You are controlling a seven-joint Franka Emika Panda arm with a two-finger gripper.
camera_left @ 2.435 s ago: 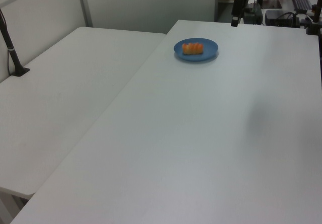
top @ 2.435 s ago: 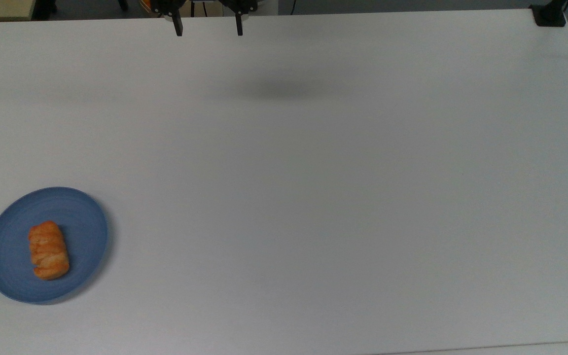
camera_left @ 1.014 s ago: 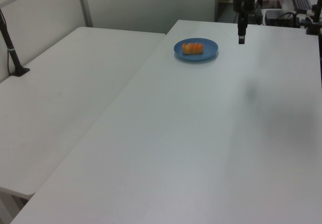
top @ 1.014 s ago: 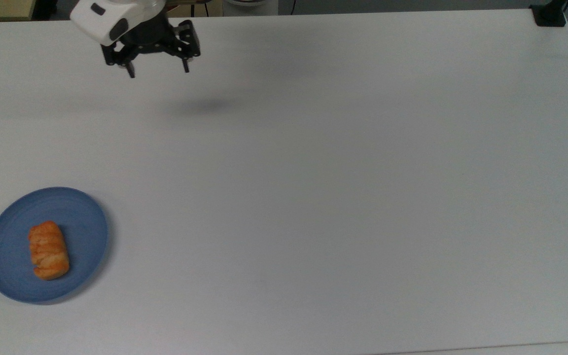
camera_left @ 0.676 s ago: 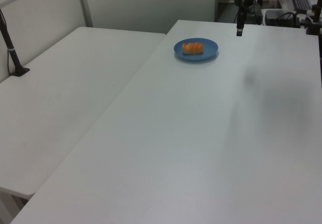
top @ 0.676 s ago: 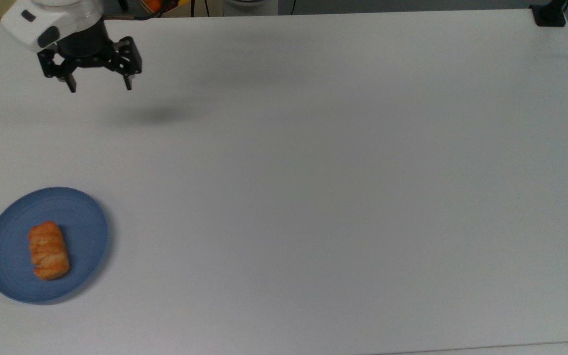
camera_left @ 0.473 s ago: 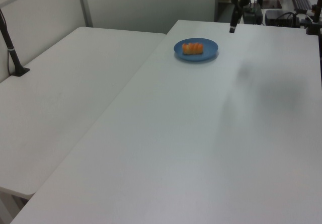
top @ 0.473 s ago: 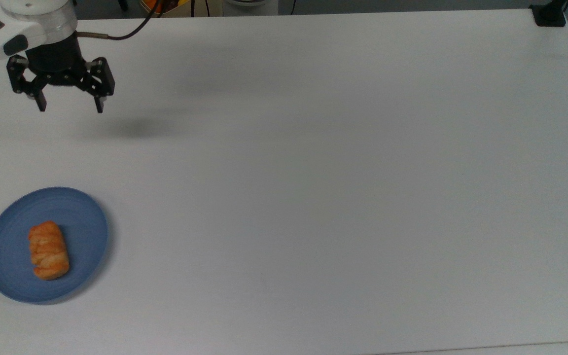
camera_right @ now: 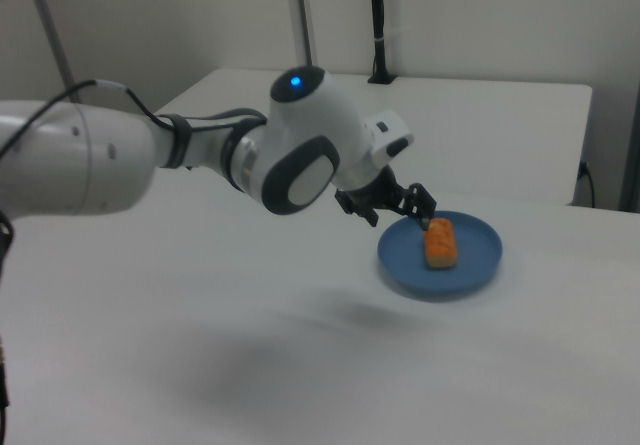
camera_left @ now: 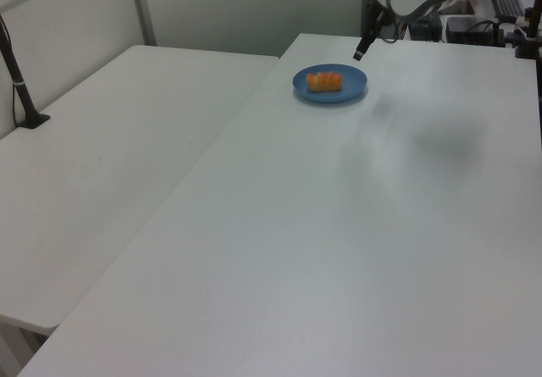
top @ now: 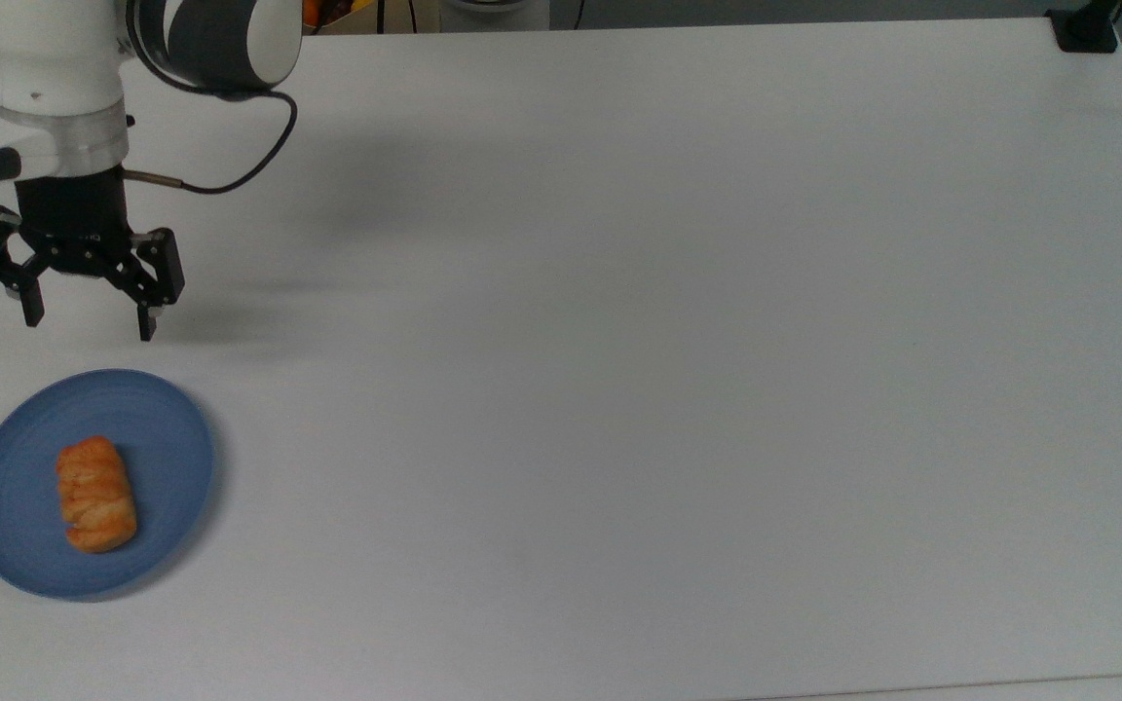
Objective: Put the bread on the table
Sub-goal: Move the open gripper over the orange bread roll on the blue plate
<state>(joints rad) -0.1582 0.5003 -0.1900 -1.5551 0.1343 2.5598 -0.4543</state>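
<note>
Bread (top: 96, 495) on unmarked blue plate (top: 167, 443)

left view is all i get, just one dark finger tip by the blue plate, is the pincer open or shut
Observer: Open. In the top view the pincer has its two fingers spread wide, with nothing between them.
Operator: is it over the bread yet
Observer: No. In the top view it appears short of the blue plate's rim; the bread lies on the plate, untouched.
Operator: how does the bread lie against the fingers
Observer: In the top view its long axis runs top to bottom and the fingers spread left to right, so they would close across its width.
</note>
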